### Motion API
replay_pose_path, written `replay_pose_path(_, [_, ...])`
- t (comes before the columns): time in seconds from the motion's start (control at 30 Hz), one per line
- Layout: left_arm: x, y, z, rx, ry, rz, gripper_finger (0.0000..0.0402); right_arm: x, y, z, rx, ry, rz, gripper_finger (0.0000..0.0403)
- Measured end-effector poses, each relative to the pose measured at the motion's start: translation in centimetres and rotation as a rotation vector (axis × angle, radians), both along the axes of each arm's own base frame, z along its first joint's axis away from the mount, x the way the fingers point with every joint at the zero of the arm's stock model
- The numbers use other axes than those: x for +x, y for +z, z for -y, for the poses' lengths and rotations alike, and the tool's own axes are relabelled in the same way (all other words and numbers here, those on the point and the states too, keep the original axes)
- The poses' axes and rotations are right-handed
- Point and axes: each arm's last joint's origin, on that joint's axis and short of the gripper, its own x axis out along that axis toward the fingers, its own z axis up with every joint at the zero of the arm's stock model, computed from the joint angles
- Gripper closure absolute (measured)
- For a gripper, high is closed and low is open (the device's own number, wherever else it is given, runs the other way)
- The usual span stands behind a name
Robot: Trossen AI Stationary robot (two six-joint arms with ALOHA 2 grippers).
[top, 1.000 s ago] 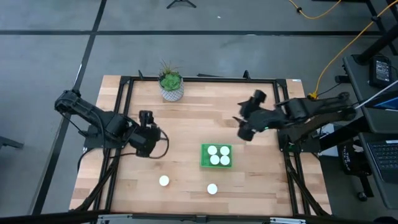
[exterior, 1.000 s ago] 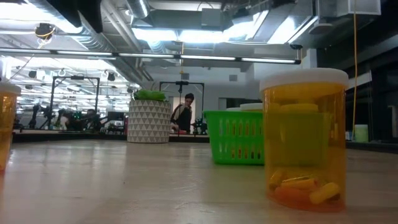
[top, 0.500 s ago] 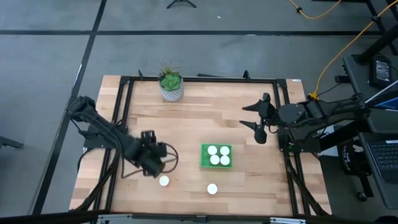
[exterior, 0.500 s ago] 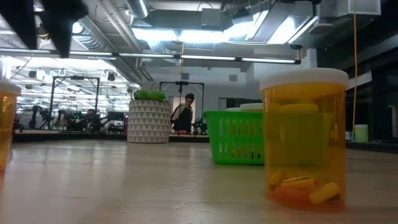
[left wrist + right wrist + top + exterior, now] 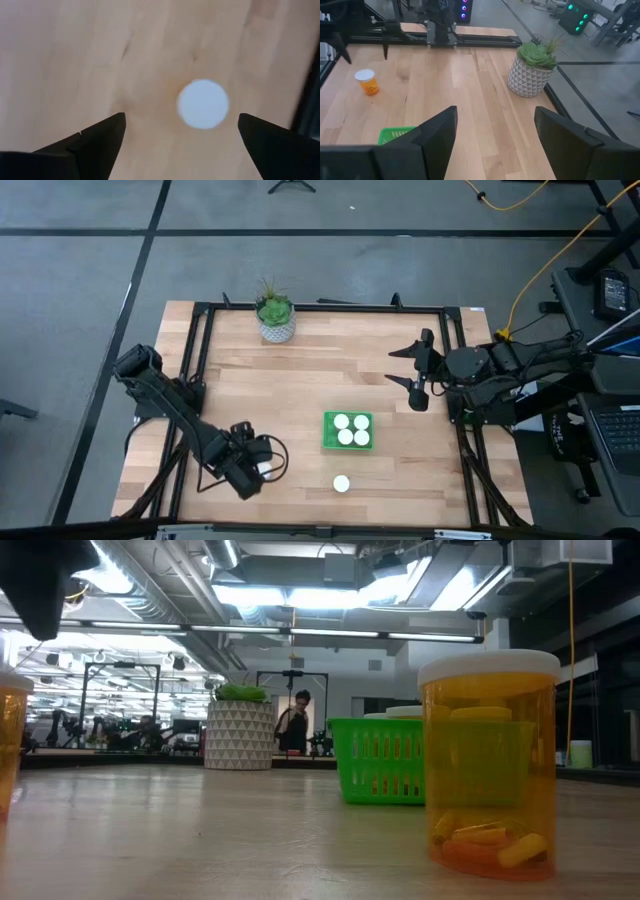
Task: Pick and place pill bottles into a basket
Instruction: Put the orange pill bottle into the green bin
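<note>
A pale wooden table (image 5: 300, 370) is sitting in a big workshop with grey floor all round, a white-potted plant (image 5: 275, 317) parked at its far edge, out of the way of the work. Mid-table, the green basket (image 5: 329, 442) is already holding four white-capped bottles (image 5: 349, 429), packed tight in a cluster.

Down at the near-left, the left gripper (image 5: 258, 470) is hanging right over a standing bottle (image 5: 203, 103), camera pointing straight down. Its fingers (image 5: 97, 137) are spread wide apart, the white cap showing between them but sitting closer to one finger than the other, nothing touching. That is a top-down approach, I'd say: jaws wide so they can drop either side of the cap, though a little centring looks needed first.

The other loose bottle (image 5: 341, 483) is standing alone near the front edge, just in front of the basket, upright and easy to reach next.

Over at the right edge, the right gripper (image 5: 417, 376) is waiting, its fingers also parted and holding nothing, pulled well clear of the basket, presumably so the left arm has open room to carry across.
</note>
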Motion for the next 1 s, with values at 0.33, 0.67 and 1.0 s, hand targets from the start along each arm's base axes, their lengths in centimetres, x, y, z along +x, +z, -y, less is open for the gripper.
replay_pose_path(0.33, [0.7,-1.0,0.7,0.014,-0.041,0.014,0.0004,0.3,-0.2,-0.1,0.002,-0.002,-0.012,0.0136])
replay_pose_path(0.67, [1.9,-3.1,2.0,-0.022,-0.043,0.019,0.0002,1.1,-0.8,-0.3,-0.031,0.011,-0.052,0.0136])
replay_pose_path(1.0, [1.1,-5.8,2.5,-0.066,0.012,0.015,0.0001,1.1,-0.8,-0.3,-0.022,0.025,-0.052,0.0136])
